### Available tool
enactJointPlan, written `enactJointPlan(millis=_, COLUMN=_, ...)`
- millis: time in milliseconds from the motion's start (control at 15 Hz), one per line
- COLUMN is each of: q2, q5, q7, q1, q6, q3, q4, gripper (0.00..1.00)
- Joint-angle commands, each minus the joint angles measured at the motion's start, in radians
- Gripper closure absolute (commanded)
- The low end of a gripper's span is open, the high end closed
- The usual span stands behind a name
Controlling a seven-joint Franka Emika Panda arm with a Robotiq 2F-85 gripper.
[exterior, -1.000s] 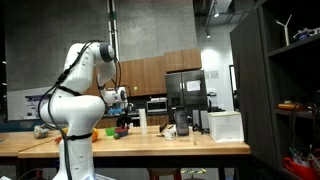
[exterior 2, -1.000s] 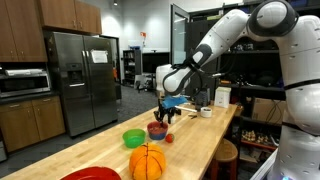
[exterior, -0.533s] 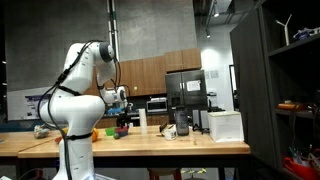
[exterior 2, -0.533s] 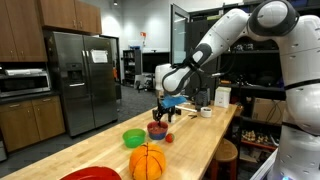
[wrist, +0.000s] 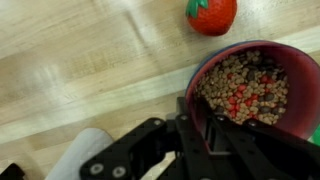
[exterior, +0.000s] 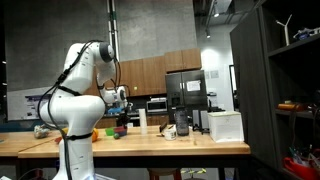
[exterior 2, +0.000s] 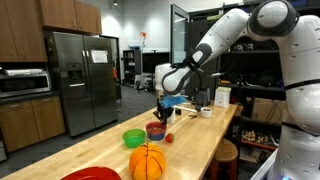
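Observation:
A dark red bowl (wrist: pixel 250 44) filled with brown and red pellets stands on the wooden table. In the wrist view my gripper (wrist: pixel 205 135) comes in from the bottom. Its black fingers (wrist: pixel 232 140) clamp the bowl's near wall, one inside the rim and one outside. In an exterior view the gripper (exterior 2: pixel 161 116) hangs straight down onto the bowl (exterior 2: pixel 156 130). A toy strawberry (wrist: pixel 211 13) lies on the wood just beyond the bowl, also visible in an exterior view as the strawberry (exterior 2: pixel 169 138).
A green bowl (exterior 2: pixel 133 138), an orange ball (exterior 2: pixel 147 161) and a red plate (exterior 2: pixel 90 174) sit along the table toward the camera. A white cup (exterior 2: pixel 205 112) stands farther off. A white box (exterior: pixel 225 125) and a dark jug (exterior: pixel 181 124) occupy the table's other end.
The arm keeps nearly the same pose over the bowl. The jaws have closed since the earlier exterior views.

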Motion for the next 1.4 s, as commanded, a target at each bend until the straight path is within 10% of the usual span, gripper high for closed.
enactJointPlan(millis=0, q2=-0.017, q5=-0.005, q7=-0.011, q1=0.005, q6=-0.009, q3=-0.006, q4=-0.001, gripper=1.0)
enactJointPlan(millis=1333, q2=-0.072, q5=0.058, q7=-0.035, q1=-0.021, q6=-0.014, q3=0.0, q4=0.006, gripper=0.99)
